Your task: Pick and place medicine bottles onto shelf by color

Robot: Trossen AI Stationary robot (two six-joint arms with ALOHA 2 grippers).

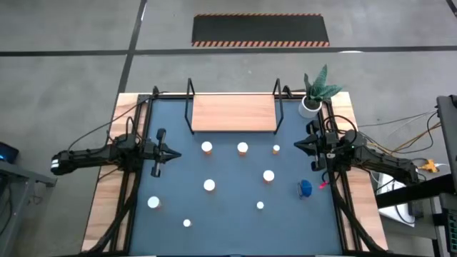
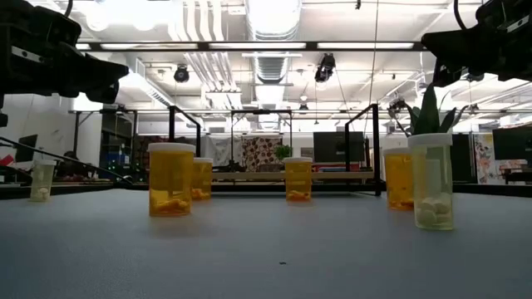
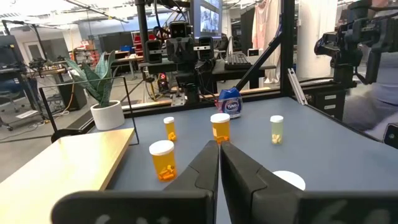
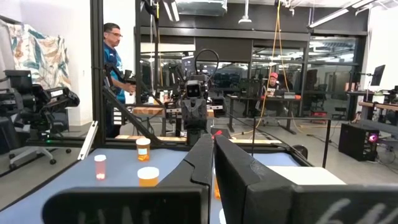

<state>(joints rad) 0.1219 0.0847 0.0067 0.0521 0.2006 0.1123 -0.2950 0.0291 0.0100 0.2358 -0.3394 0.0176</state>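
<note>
Several orange medicine bottles with white caps (image 1: 243,148) (image 1: 209,185) (image 1: 268,175) stand upright on their bases, scattered over the dark-blue mat, and a blue one (image 1: 305,188) stands at the right. The light-wood shelf (image 1: 233,113) with black wire ends sits at the mat's far edge with nothing on its board. My left gripper (image 1: 177,153) hovers shut at the mat's left side, pointing toward the right edge. My right gripper (image 1: 296,145) hovers shut at the right side, pointing left. Neither holds anything. In the left wrist view the shut fingers (image 3: 219,155) point over the bottles (image 3: 163,160) (image 3: 220,127).
A white pot with a green plant (image 1: 312,100) stands at the far right corner beside the shelf. Cables trail off both table sides. In the right wrist view, people stand in the room beyond the table (image 4: 114,68). Open mat lies between the bottles and along the near edge (image 1: 228,235).
</note>
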